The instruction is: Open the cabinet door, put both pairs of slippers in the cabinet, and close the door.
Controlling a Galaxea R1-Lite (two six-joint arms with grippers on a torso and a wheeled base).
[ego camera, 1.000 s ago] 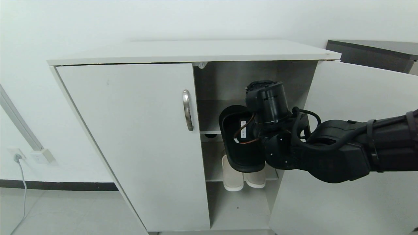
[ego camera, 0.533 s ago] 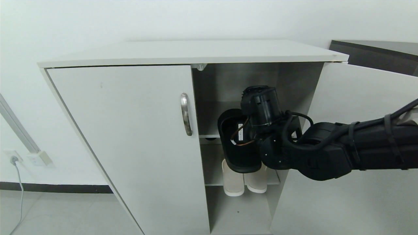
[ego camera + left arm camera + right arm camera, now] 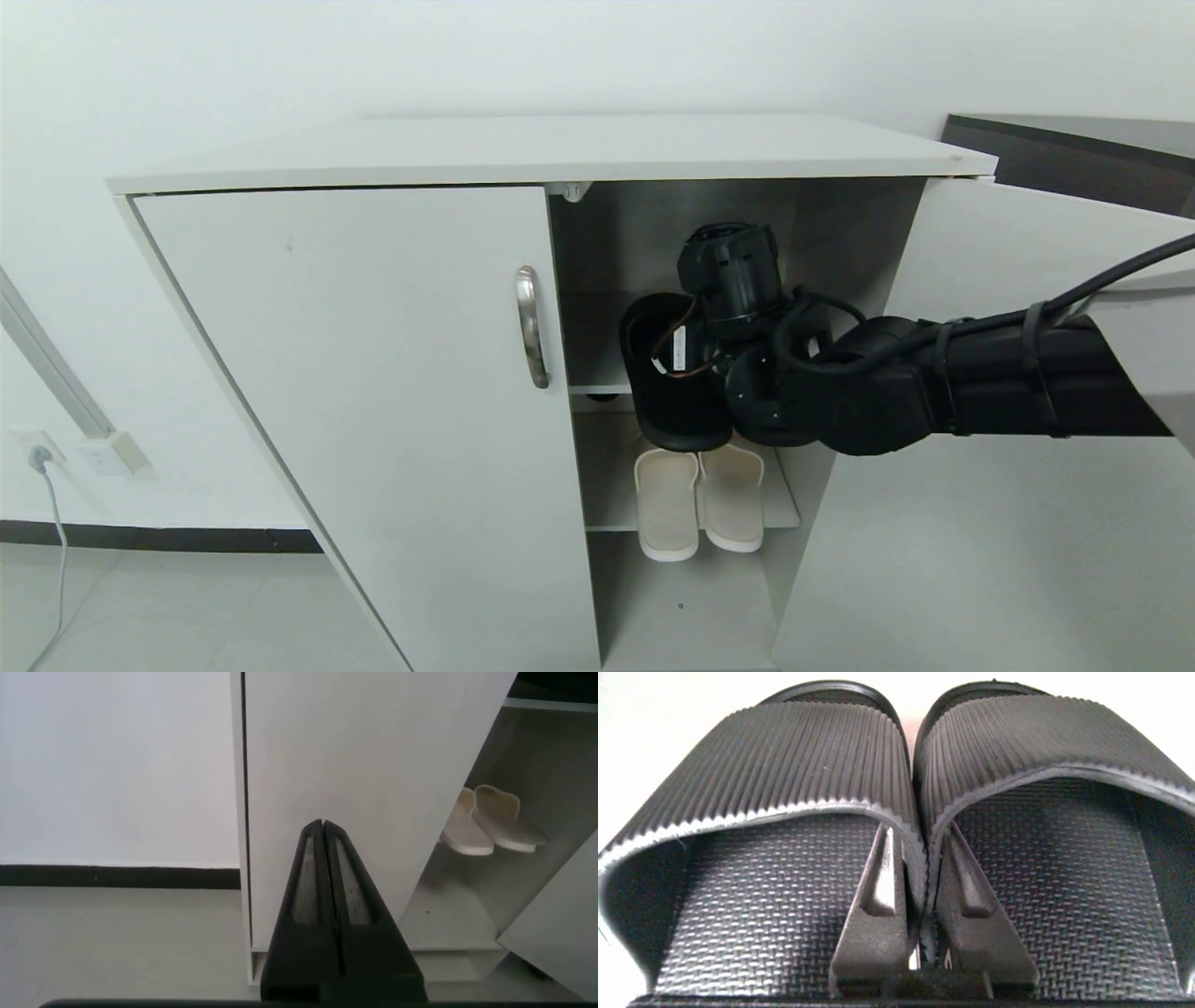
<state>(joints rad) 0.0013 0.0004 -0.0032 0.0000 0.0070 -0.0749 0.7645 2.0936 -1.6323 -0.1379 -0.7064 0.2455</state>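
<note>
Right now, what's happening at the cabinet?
The right hand is shut on the black slippers, pinching both straps together, and holds them in the cabinet opening by the upper shelf. The white slippers sit on the lower shelf. The right door is open; the left hand is shut, holding nothing.

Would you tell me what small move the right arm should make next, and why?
Probably lift slightly and ease forward onto the middle shelf: the right hand is shut on the black slippers, whose lower end hangs below that shelf's front edge, and the white slippers occupy the shelf beneath.
</note>
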